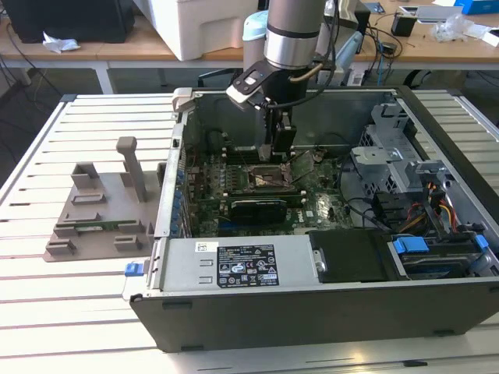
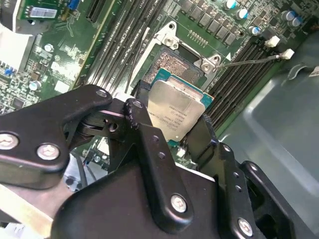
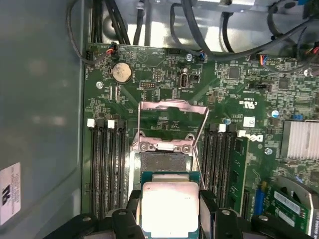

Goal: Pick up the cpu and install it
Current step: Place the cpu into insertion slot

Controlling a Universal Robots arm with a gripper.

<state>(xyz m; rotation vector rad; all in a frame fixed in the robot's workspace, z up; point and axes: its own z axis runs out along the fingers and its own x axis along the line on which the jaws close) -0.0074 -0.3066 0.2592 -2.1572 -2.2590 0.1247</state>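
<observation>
The cpu (image 2: 177, 105), a flat square chip with a silvery top and a thin green rim, sits between my two black fingers (image 2: 141, 119); my gripper (image 2: 169, 119) is shut on its edges. In the first wrist view the cpu (image 3: 169, 206) hangs just short of the open socket (image 3: 164, 162), whose metal load plate (image 3: 172, 112) is flipped up. From the exterior view, my gripper (image 1: 277, 146) reaches down inside the open computer case, a little above the socket (image 1: 269, 178) on the motherboard.
Memory slots (image 3: 107, 164) flank the socket on both sides. A black expansion card (image 1: 257, 209) lies just in front of it, and drive cages with cables (image 1: 425, 210) fill the case's right. A grey holder block (image 1: 101, 210) stands on the slatted table at the exterior view's left.
</observation>
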